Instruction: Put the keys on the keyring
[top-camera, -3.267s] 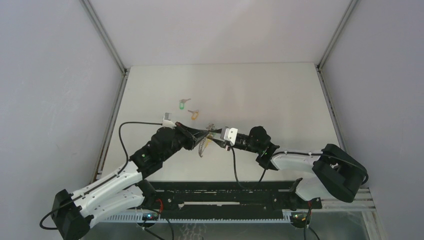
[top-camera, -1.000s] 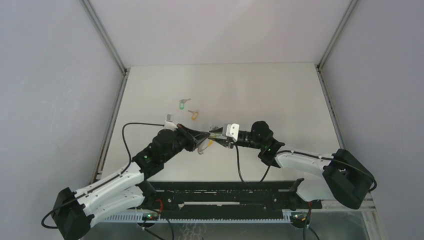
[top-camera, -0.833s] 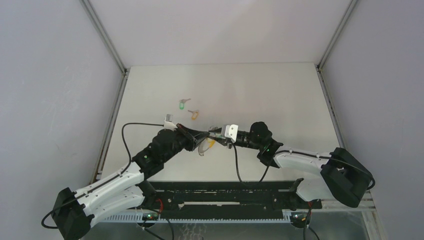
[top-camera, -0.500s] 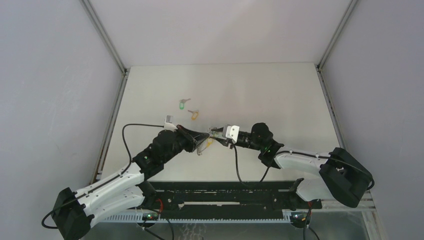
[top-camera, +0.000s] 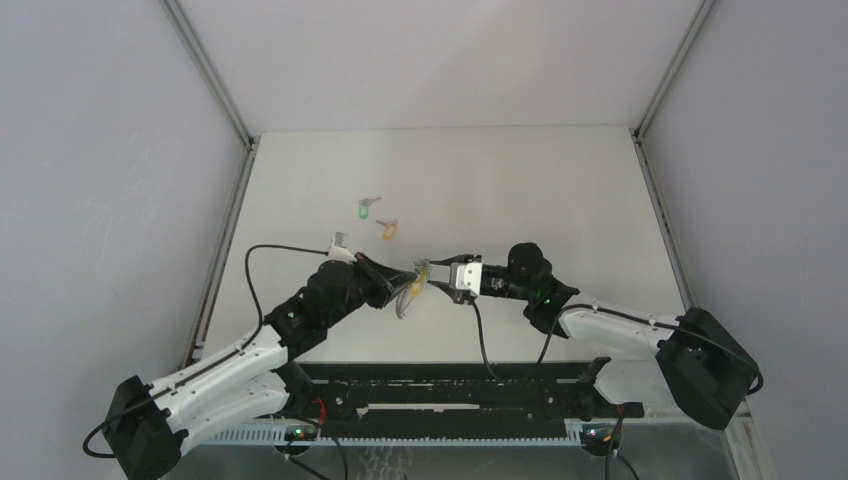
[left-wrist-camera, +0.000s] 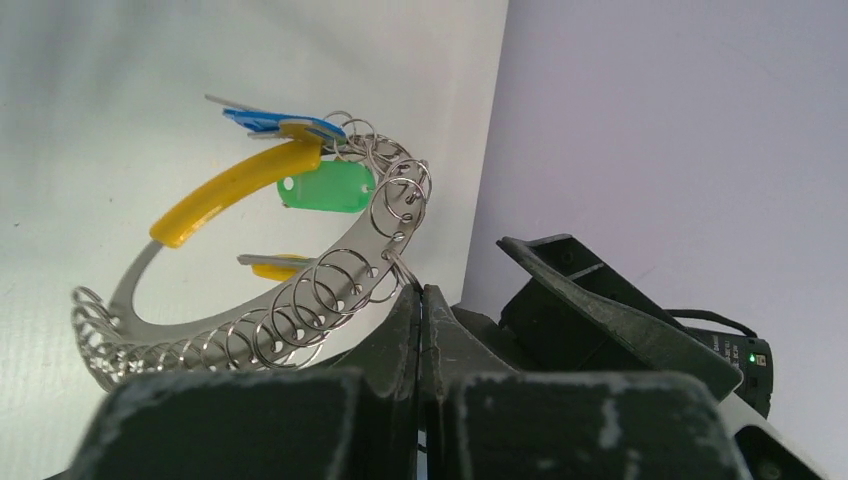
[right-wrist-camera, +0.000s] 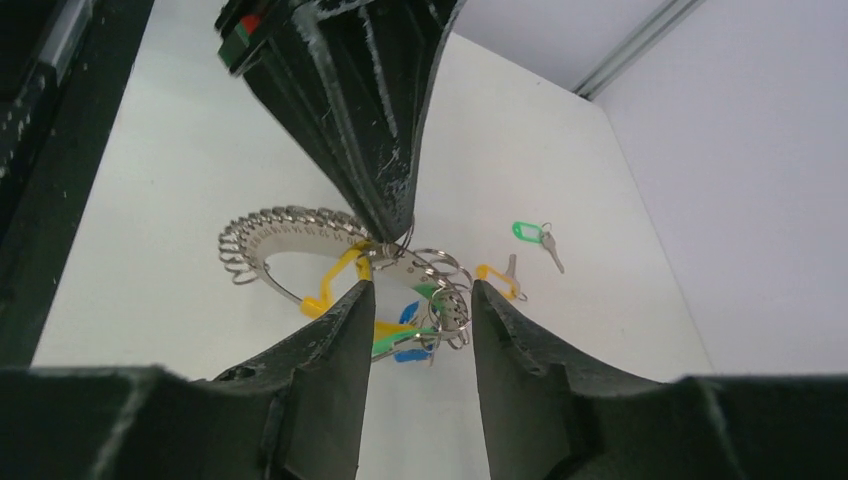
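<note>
The keyring (left-wrist-camera: 250, 320) is a curved silvery band lined with many small split rings, with a yellow grip (left-wrist-camera: 235, 190) and green, blue and yellow tags hanging from it. My left gripper (left-wrist-camera: 420, 290) is shut on one of its split rings and holds it above the table (top-camera: 520, 190); it also shows in the top view (top-camera: 408, 290). My right gripper (right-wrist-camera: 415, 290) is open, its fingers either side of the hanging tags (right-wrist-camera: 420, 315), not touching them. A green-tagged key (top-camera: 366, 209) and an orange-tagged key (top-camera: 388, 229) lie loose on the table beyond the grippers.
The two loose keys also show in the right wrist view, the green one (right-wrist-camera: 525, 232) and the orange one (right-wrist-camera: 497, 275). Both arms meet at the table's near middle. Metal frame rails (top-camera: 215, 80) and grey walls bound the table's left and right.
My right gripper has drawn back a little to the right. The left gripper still holds the keyring in about the same place.
</note>
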